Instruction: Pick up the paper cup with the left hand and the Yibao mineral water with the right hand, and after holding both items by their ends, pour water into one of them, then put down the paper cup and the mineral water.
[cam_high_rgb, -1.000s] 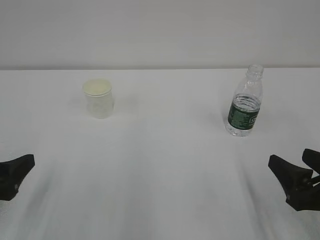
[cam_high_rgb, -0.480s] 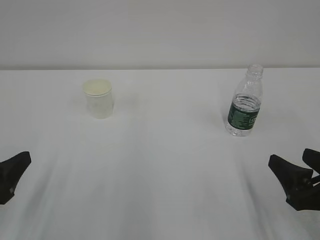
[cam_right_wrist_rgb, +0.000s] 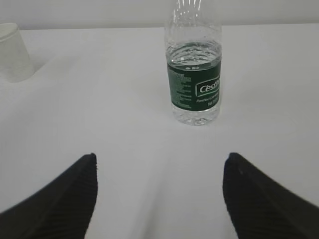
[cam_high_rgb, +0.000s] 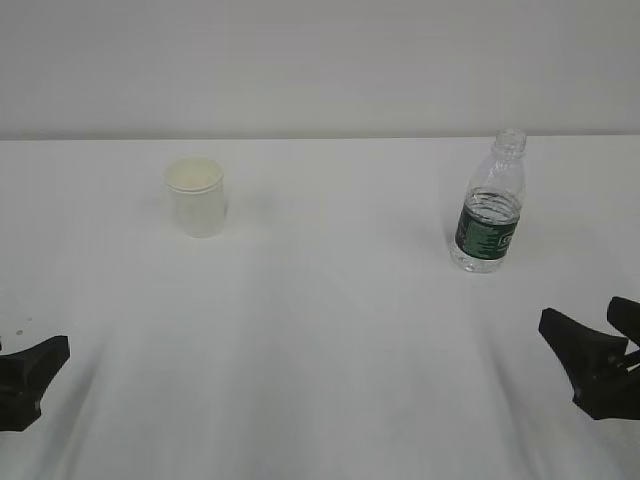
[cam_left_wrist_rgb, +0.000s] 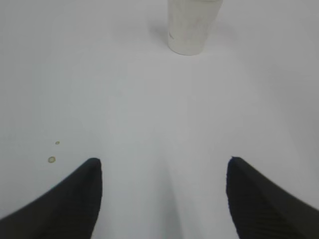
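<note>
Nearest the camera in the exterior view, the left claw (cam_high_rgb: pixel 28 372) sits low at the bottom-left edge and the right claw (cam_high_rgb: pixel 598 362) at the bottom-right. Both wrist views show the jaws spread wide with nothing between them, so each claw is open and empty above the white surface (cam_high_rgb: pixel 330 330). A couple of small specks (cam_left_wrist_rgb: pixel 51 159) lie on the surface just ahead of the left claw's left finger.

Farther out, the Yibao mineral water (cam_high_rgb: pixel 489 205) stands upright on the right half of the surface, uncapped, with water reaching about to the top of its green label. The right wrist view has it slightly right of centre between the fingers, well ahead. The paper cup (cam_high_rgb: pixel 196 196) stands upright on the left half, a little farther back, well apart from the bottle; the left wrist view shows only its lower wall at the top edge, right of centre.

The step in hand appears to be the approach to both grasps. To do it well, each arm should probably centre its target between the jaws before advancing. The left claw would close gently, since a thin paper wall likely crushes. The bottle is open, so the right claw should keep it upright and avoid squeezing hard enough to spill.
</note>
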Action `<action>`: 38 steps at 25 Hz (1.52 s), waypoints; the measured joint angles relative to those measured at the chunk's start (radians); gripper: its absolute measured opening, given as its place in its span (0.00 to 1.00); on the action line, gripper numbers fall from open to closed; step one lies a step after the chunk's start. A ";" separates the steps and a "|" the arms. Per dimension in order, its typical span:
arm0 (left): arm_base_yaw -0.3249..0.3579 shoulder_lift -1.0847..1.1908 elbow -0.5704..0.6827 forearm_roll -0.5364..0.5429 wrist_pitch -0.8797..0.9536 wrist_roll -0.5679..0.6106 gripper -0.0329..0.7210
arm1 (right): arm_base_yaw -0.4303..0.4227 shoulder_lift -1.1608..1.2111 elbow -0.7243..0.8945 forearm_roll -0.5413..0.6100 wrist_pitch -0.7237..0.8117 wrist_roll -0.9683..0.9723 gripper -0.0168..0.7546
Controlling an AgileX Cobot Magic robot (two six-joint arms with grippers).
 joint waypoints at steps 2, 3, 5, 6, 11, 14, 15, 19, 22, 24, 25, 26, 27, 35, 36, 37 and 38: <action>0.000 0.000 0.000 -0.002 0.000 0.000 0.78 | 0.000 0.000 0.000 0.000 0.000 0.000 0.79; 0.000 0.000 -0.002 -0.004 0.000 0.000 0.78 | 0.000 0.000 0.000 0.000 0.000 0.000 0.79; 0.000 0.000 -0.015 -0.005 0.000 0.000 0.78 | 0.000 0.000 0.000 0.000 -0.002 0.000 0.79; 0.000 0.000 -0.023 -0.006 0.000 0.000 0.78 | 0.000 0.000 0.000 0.000 -0.002 0.000 0.79; 0.000 0.002 -0.064 -0.008 0.000 0.000 0.77 | 0.000 0.000 -0.009 0.000 -0.002 0.000 0.79; 0.000 0.009 -0.079 -0.010 -0.002 0.000 0.77 | 0.000 0.000 -0.015 0.000 -0.002 0.000 0.79; 0.000 0.016 -0.083 -0.012 -0.002 0.000 0.77 | 0.000 0.000 -0.017 0.000 -0.002 0.000 0.79; 0.000 0.048 -0.087 -0.012 -0.004 0.000 0.76 | 0.000 0.000 -0.021 0.002 -0.002 0.000 0.79; 0.000 0.073 -0.090 -0.012 -0.004 0.000 0.76 | 0.000 0.000 -0.021 0.007 -0.002 0.000 0.79; 0.000 0.076 -0.091 -0.012 -0.004 0.000 0.76 | 0.000 0.000 -0.021 0.007 -0.002 0.000 0.79; 0.000 0.078 -0.091 -0.012 -0.004 0.000 0.76 | 0.000 0.000 -0.021 0.010 -0.002 0.000 0.79; 0.000 0.079 -0.091 -0.012 -0.004 0.000 0.76 | 0.000 0.000 -0.021 0.010 -0.002 0.000 0.79; 0.000 0.079 -0.091 -0.012 -0.004 0.000 0.76 | 0.000 0.000 -0.021 0.010 -0.002 0.000 0.80; 0.000 0.079 -0.091 -0.012 -0.004 0.000 0.76 | 0.000 0.045 -0.057 0.006 -0.002 -0.089 0.85; 0.000 0.079 -0.091 -0.012 -0.004 0.000 0.76 | 0.000 0.065 -0.063 0.002 -0.002 -0.102 0.86; 0.000 0.079 -0.091 -0.012 -0.004 0.000 0.76 | 0.000 0.083 -0.068 0.000 -0.002 -0.102 0.86; 0.000 0.079 -0.091 -0.012 -0.004 0.000 0.76 | 0.000 0.105 -0.072 0.000 -0.002 -0.117 0.86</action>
